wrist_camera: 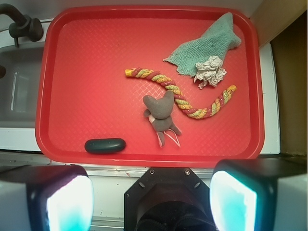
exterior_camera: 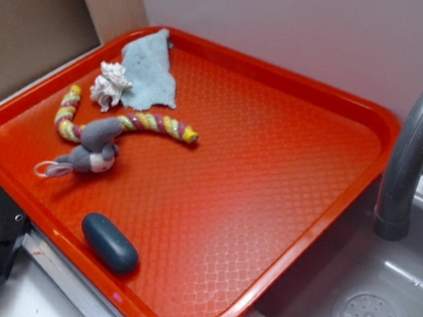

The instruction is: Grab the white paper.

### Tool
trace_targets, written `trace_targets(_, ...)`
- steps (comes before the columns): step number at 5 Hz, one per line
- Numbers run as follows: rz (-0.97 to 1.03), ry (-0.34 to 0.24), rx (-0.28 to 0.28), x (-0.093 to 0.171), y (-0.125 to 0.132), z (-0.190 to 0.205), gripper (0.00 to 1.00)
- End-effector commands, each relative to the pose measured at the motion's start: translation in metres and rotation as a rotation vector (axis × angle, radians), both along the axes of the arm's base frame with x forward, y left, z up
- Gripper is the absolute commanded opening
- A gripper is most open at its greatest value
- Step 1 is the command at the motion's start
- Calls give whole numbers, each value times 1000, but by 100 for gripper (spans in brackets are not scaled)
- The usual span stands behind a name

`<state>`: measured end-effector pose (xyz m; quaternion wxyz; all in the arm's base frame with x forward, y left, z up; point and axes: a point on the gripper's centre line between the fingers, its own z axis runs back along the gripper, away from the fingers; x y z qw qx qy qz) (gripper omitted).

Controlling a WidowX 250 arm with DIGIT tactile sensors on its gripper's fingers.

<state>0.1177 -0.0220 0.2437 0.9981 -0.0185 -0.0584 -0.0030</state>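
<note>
The white paper (exterior_camera: 110, 84) (wrist_camera: 210, 71) is a small crumpled wad lying on the red tray (exterior_camera: 270, 180) (wrist_camera: 86, 62) near its far left corner in the exterior view. It touches the edge of a pale blue cloth (exterior_camera: 150, 67) (wrist_camera: 207, 48). In the wrist view my gripper (wrist_camera: 151, 201) hangs high above the tray's near edge, open wide with nothing between its two glowing fingers (wrist_camera: 67, 202). The paper is far from it, up and to the right. My gripper does not show in the exterior view.
A striped rope toy (exterior_camera: 139, 122) (wrist_camera: 183, 98) curves beside the paper, with a grey plush mouse (exterior_camera: 94, 149) (wrist_camera: 161, 113) on it. A dark oval object (exterior_camera: 110, 243) (wrist_camera: 105, 145) lies by the tray's near rim. A sink (exterior_camera: 379, 300) with a grey tap (exterior_camera: 419, 144) adjoins the tray.
</note>
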Motion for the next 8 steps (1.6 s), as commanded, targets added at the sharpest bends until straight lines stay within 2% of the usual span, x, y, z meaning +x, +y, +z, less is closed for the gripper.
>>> trace_targets(1, 0, 0, 0, 0, 0, 0, 100)
trace_targets(2, 211, 69, -50, 38, 8, -26, 100)
trace_targets(3, 387, 66, -64, 67, 21, -50, 100)
trace_targets(4, 494, 47, -112, 99, 45, -82, 100)
trace_targets(5, 547, 20, -116, 115, 65, -115, 100)
trace_targets(6, 577, 35, -112, 124, 84, -142, 100)
trace_targets(8, 640, 73, -37, 132, 110, -178, 100)
